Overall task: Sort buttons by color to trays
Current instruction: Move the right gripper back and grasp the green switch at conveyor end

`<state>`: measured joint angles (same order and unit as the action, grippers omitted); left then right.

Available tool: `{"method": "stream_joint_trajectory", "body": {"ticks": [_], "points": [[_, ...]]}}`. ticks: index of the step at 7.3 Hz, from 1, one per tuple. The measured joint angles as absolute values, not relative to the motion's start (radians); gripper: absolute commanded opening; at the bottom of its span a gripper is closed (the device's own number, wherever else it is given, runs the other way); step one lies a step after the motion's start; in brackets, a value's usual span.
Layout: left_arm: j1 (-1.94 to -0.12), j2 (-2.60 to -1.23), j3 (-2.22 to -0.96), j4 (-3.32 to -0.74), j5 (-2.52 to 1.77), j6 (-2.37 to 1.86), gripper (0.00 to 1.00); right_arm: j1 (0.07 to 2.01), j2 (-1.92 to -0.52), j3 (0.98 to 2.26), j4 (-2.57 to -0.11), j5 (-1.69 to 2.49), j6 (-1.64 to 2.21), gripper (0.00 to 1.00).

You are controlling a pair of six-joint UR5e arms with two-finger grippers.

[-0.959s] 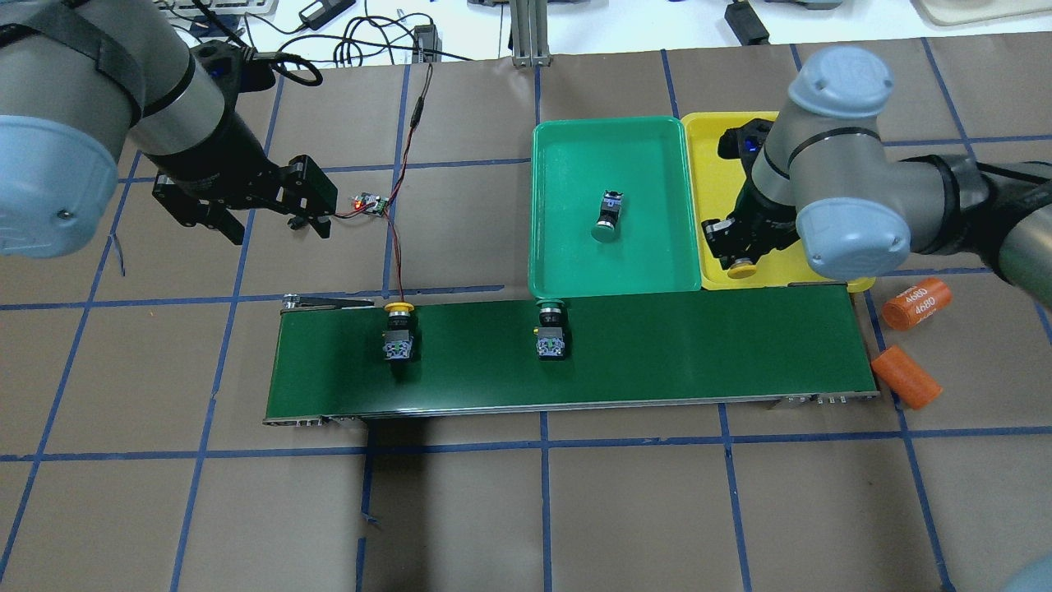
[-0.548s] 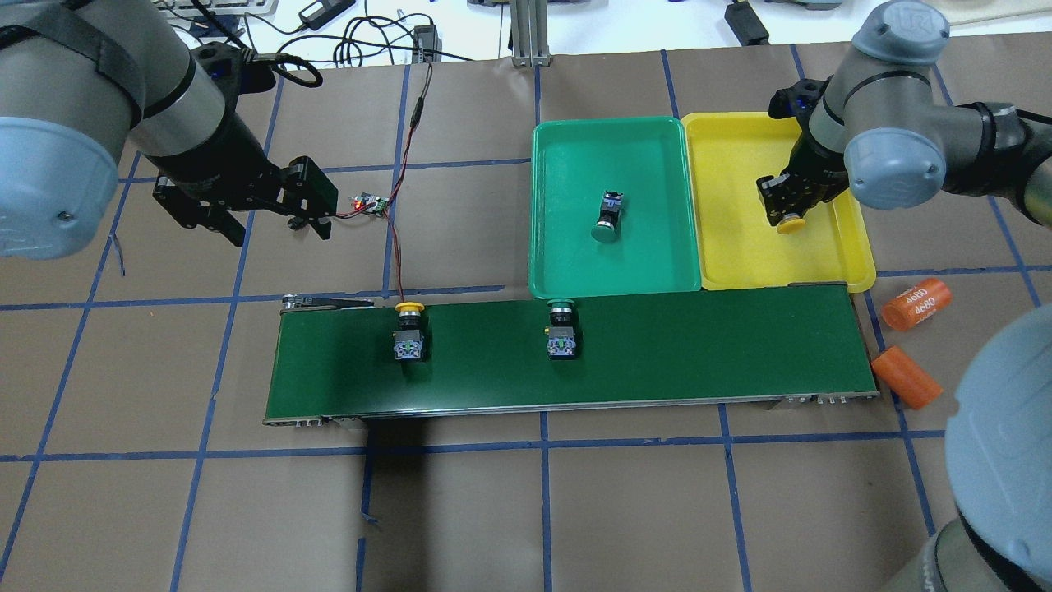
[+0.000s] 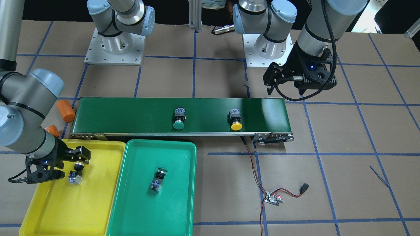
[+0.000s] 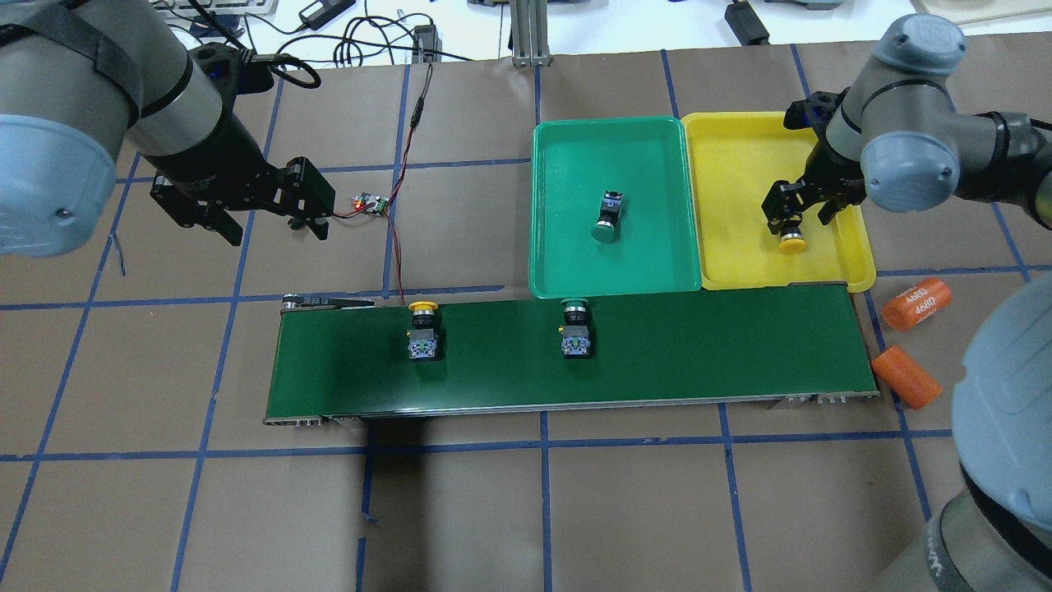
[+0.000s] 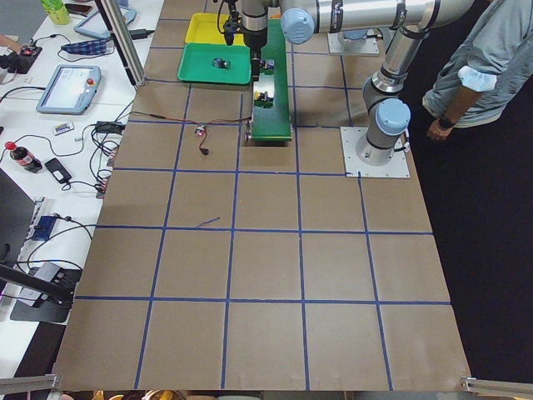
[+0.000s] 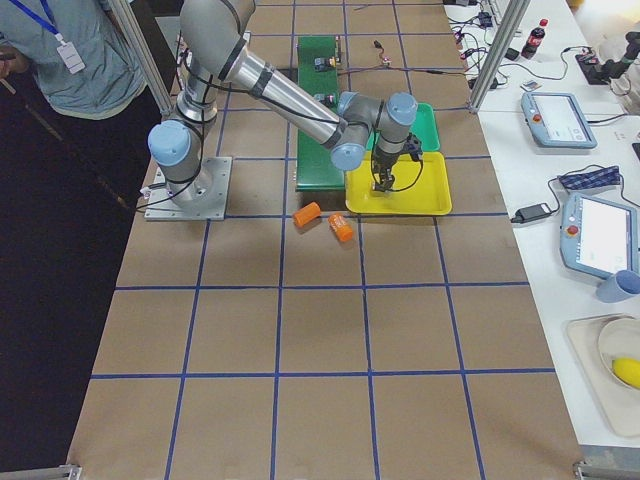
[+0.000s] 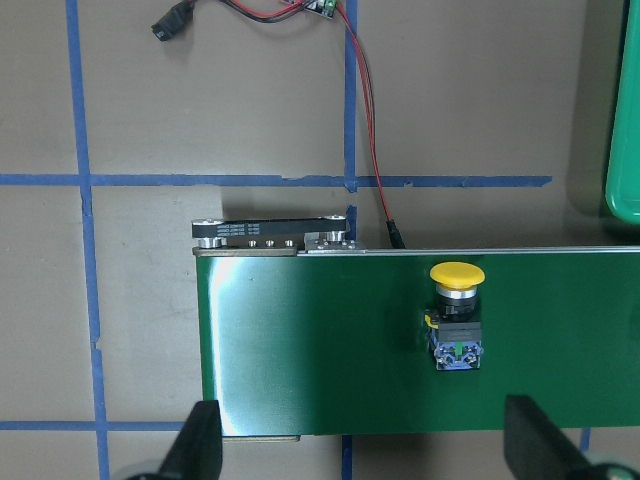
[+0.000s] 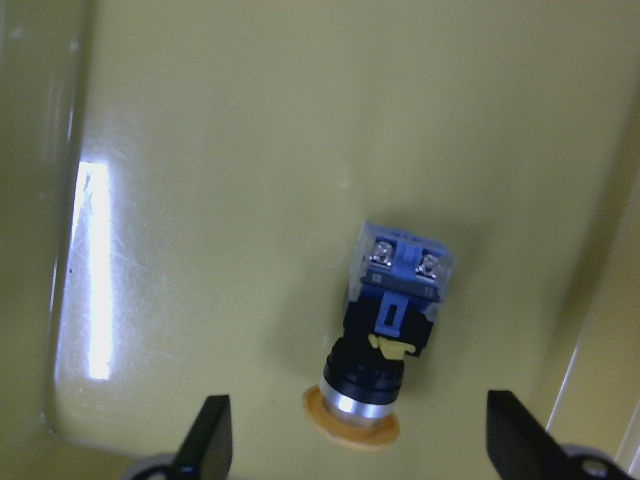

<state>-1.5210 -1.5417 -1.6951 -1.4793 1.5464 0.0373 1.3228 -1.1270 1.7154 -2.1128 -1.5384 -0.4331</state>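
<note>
Both your jaws stand apart, a yellow button (image 4: 793, 239) lying near the yellow tray's (image 4: 731, 164) middle, so raise the right arm (image 4: 908, 164) and fetch the conveyor's (image 4: 699, 345) green button (image 4: 576, 329).

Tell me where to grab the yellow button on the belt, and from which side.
Grip the blocky black body of the yellow button, not its round cap. It lies on its side on the belt, cap toward the edge far from the robot, so come straight down and close along the belt across the body's flat sides.
</note>
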Motion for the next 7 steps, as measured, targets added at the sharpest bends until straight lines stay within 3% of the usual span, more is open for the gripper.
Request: {"method": "stream_joint_trajectory", "body": {"ticks": [7], "points": [[-1.522, -1.542, -1.695, -1.476, 1.545, 0.038, 1.0, 1.493, -1.423, 2.019, -2.114, -1.537, -0.188, 1.0]]}}
